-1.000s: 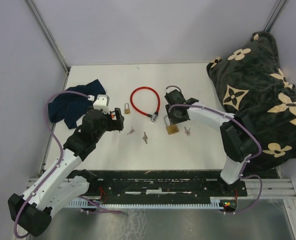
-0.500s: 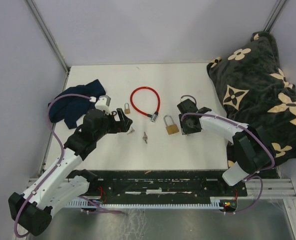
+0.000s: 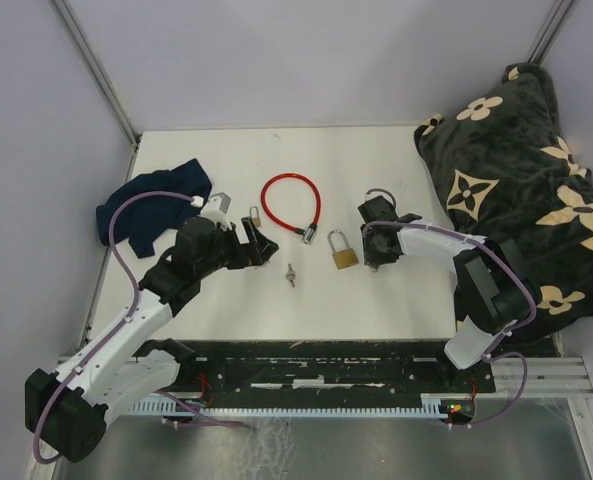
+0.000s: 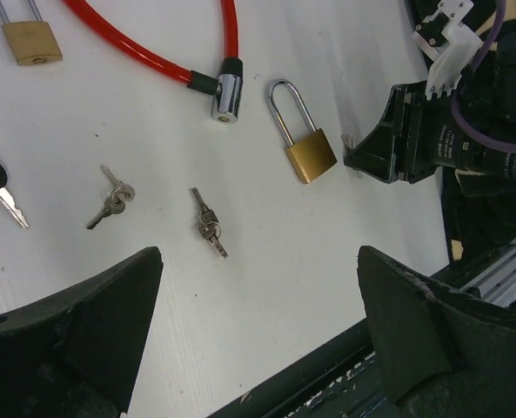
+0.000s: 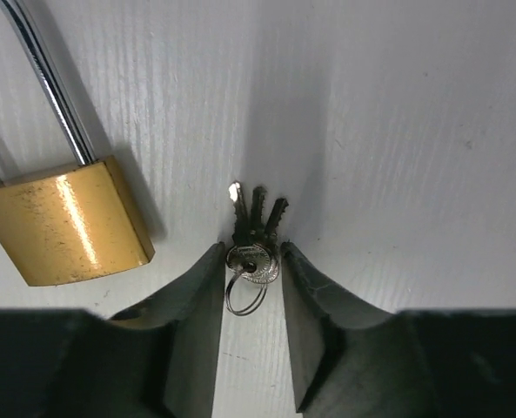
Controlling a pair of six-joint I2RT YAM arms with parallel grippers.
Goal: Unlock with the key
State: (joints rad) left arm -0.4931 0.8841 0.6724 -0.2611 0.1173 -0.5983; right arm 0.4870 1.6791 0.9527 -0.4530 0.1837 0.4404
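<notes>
Just right of the brass padlock (image 5: pixel 66 222), flat on the white bench (image 5: pixel 397 131): key bunch (image 5: pixel 253 222), heads nipped between the right pincer (image 5: pixel 253 261) fingers. Left pincer (image 4: pixel 258 270) gaping wide over loose keys (image 4: pixel 207 228), holding nothing. Pickup step, by the look. Next: lift clear, single out one blade, line up with the keyhole.

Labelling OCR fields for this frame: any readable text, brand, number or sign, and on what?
None readable.
Brass padlock: face shows no legible stamp.
Small padlock and keys: any markings too small to read.
Blanket: flower and diamond motifs only, no letters.
</notes>
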